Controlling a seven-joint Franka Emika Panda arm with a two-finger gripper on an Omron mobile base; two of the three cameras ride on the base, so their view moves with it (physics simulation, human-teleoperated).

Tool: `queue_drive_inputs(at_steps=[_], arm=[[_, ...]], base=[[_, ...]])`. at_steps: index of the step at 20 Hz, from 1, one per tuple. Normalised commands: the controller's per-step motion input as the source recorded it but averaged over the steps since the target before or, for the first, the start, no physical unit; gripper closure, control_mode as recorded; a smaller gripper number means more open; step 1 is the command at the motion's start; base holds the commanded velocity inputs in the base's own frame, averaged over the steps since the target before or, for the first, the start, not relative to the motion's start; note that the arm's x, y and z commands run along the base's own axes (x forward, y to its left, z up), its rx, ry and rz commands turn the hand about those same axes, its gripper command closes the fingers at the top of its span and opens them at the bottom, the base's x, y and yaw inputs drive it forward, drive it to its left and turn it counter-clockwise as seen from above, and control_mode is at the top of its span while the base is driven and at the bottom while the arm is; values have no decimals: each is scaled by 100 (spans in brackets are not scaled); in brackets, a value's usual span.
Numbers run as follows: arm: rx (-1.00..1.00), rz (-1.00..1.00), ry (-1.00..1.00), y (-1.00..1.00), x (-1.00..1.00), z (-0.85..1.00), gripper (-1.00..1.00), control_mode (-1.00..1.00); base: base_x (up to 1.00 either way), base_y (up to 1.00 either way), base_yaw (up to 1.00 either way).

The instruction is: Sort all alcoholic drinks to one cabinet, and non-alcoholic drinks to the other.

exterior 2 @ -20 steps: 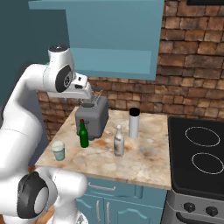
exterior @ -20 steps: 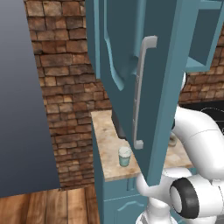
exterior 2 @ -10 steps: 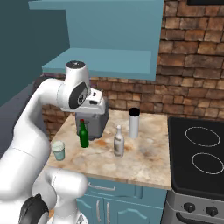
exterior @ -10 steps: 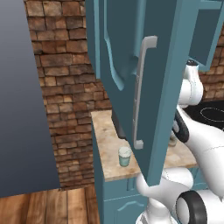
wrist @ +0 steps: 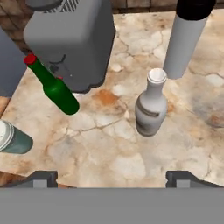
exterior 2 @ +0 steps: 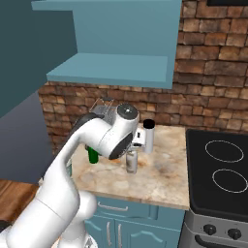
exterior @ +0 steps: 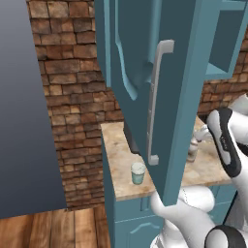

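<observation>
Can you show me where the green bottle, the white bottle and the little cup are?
green bottle (wrist: 59, 94): hand view, on its body.
white bottle (wrist: 151, 111): hand view, on its belly.
little cup (exterior: 138, 173): left base view, on its side.

Hand view steeply down over counter

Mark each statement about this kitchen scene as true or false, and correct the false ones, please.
1. The cream bottle stands upright on the counter. True.
2. The green bottle has a blue cap. False: its cap is red.
3. The jaws hold the white flask. False: the jaws stand open with nothing between them.
4. The lidded cup sits near the counter's front edge. True.
5. The flask has a black cap. True.
6. The grey toaster lies on the stove. False: it stands on the counter.
</observation>
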Motion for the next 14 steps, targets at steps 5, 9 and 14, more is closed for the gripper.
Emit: queue_drive_inputs(at_steps=[5, 9, 14], arm=[[16, 24, -15, -77, 23, -17, -100, -100], [8, 28, -17, -44, 39, -30, -100, -100], [6, 11, -3, -5, 6, -14, -100, -100]], base=[[0, 0, 0], [0, 0, 0], [0, 0, 0]])
